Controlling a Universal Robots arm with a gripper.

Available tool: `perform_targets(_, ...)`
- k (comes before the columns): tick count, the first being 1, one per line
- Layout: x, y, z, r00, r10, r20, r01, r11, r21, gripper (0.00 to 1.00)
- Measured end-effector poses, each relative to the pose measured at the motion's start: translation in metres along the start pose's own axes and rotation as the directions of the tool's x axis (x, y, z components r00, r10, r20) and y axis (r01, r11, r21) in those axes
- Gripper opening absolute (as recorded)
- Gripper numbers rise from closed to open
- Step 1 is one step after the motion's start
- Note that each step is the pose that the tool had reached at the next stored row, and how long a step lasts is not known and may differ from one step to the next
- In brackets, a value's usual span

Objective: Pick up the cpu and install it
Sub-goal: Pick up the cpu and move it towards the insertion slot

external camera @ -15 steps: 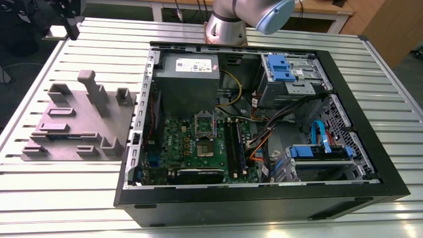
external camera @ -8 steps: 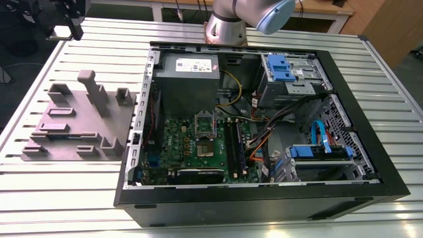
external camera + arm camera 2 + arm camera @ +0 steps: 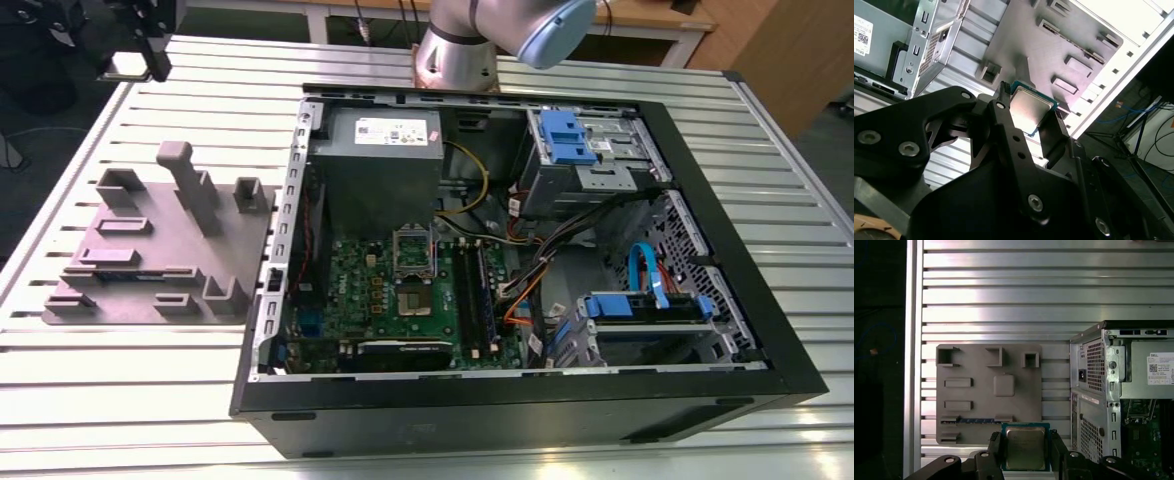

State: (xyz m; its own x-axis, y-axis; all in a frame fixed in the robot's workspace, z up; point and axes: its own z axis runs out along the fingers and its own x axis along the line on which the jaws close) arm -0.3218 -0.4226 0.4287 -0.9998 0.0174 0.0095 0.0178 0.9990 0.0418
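The claw [image 3: 1025,441] is gripping the cpu [image 3: 1025,452] by two opposite edges, its fingers [image 3: 995,447] pressing in from either side in both wrist views. The chip is hanging in the air above the surface rather than resting on anything. The cpu is lying flat, its pale metal top facing up toward the camera of the first wrist view. Being square, it is offering no real long axis, and I cannot tell which corner is carrying the alignment mark. Below it, the grey fixture plate [image 3: 976,370] is sitting on the slatted surface [image 3: 1004,290], with the open computer case [image 3: 1094,390] standing just beside the plate, on the exterior view's right. Farther off, inside the case, the socket [image 3: 416,298] is sitting on the green board, seemingly with its frame flipped open, well apart from the chip. As I am judging the risks, the hold is bearing on thin edges only, so a jolt could tilt or drop the chip. A slight twist or a wrong corner over the socket could bend contacts, and a low path could knock the chip against the case wall.
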Motion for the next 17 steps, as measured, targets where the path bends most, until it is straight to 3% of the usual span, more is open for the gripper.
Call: perform_targets(17,-0.0166,-0.0022,-0.0001,1.0000,0.000,0.0000,0.000,1.0000,-0.0001,0.47)
